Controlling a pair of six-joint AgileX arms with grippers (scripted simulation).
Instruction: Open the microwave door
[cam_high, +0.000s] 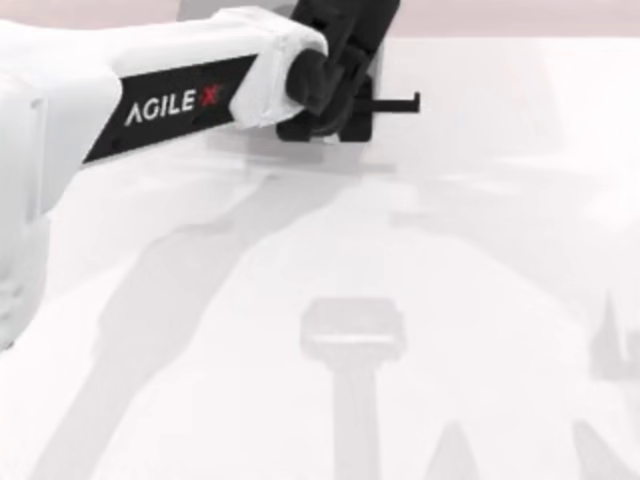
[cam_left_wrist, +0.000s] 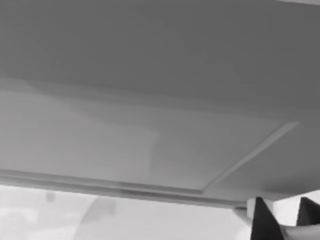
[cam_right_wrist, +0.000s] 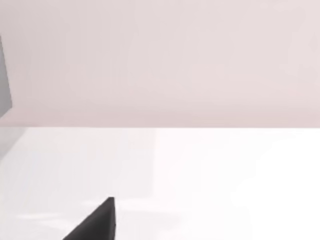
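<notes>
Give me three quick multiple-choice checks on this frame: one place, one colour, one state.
1. Where is the left gripper in the top view?
A) far edge, near the middle
B) near edge, right
C) near left corner

2. What colour is the microwave door?
A) red
B) grey
C) green

3. The left arm is:
A) folded back
B) out of view
C) stretched across the table

1 A: it sits at top centre.
2 B: the grey panel fills the left wrist view.
3 C: it spans from the left edge to the far middle.

The right gripper hangs over the table.

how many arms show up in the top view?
1. The left arm reaches from the left side toward the far edge, its hand there. The right arm itself isn't in the top view; only shadows fall on the table.
</notes>
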